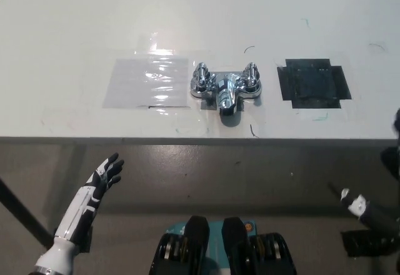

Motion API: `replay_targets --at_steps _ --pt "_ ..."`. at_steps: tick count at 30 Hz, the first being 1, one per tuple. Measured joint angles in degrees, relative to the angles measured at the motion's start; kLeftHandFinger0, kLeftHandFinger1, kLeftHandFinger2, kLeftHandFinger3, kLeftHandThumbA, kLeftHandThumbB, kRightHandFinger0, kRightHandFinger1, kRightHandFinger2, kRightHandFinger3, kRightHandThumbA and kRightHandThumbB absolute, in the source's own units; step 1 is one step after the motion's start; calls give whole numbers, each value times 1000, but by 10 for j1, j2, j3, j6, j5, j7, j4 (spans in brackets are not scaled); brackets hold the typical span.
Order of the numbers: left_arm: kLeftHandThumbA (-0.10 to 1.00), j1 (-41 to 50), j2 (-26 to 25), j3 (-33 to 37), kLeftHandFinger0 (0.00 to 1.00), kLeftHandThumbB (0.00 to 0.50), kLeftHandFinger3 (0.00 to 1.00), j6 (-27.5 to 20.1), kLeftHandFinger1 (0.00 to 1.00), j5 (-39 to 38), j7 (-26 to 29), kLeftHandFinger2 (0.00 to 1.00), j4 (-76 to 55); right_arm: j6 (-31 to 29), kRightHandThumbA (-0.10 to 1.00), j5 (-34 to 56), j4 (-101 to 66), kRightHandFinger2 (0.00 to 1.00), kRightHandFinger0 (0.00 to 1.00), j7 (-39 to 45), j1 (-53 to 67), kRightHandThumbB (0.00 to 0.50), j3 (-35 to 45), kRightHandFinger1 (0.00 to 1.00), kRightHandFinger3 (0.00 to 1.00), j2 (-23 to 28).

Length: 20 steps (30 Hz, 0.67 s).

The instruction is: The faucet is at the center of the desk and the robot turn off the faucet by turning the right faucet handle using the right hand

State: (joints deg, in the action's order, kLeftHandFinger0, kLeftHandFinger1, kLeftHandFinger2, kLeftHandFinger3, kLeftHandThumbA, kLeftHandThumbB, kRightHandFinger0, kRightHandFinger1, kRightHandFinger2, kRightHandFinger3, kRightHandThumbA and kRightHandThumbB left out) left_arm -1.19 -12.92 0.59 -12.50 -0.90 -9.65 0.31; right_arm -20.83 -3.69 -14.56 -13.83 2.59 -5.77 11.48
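I see the faucet [225,89] at the surface [75,25] centre, untouched; my right hand [369,212] hangs low at 4 o'clock, grip I cannot tell; left hand [103,176] rests released at 8 o'clock; whether the handle [251,77] is turned, I cannot judge.

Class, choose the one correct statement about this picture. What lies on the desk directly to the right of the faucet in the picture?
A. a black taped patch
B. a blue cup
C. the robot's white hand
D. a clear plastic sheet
A: the black taped patch lies on the white desk right of the chrome faucet, while the clear sheet lies on its other side.
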Motion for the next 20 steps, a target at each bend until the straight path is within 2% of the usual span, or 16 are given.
replay_targets --at_steps 3,8,14,17,20 --pt "1000 -2 0 -1 1000 429 1000 0 1000 0 0 1000 0 -11 1000 5 54 1000 1000 11 5 123 -2 1000 1000 -4" --pt "1000 -2 0 -1 1000 421 1000 0 1000 -1 0 1000 0 -18 1000 15 132 1000 1000 21 1 152 0 1000 1000 -21" --pt "1000 -1 -1 -5 1000 405 1000 0 1000 -2 0 1000 -1 -25 1000 26 200 1000 1000 32 -14 116 8 1000 1000 -48" --pt "1000 -1 -1 -6 1000 406 1000 0 1000 -2 0 1000 -2 -26 1000 30 208 1000 1000 39 -16 128 11 1000 1000 -53" --pt "1000 -1 -1 -7 1000 399 1000 0 1000 -2 0 1000 -2 -27 1000 33 213 1000 1000 44 -16 117 13 1000 1000 -54"
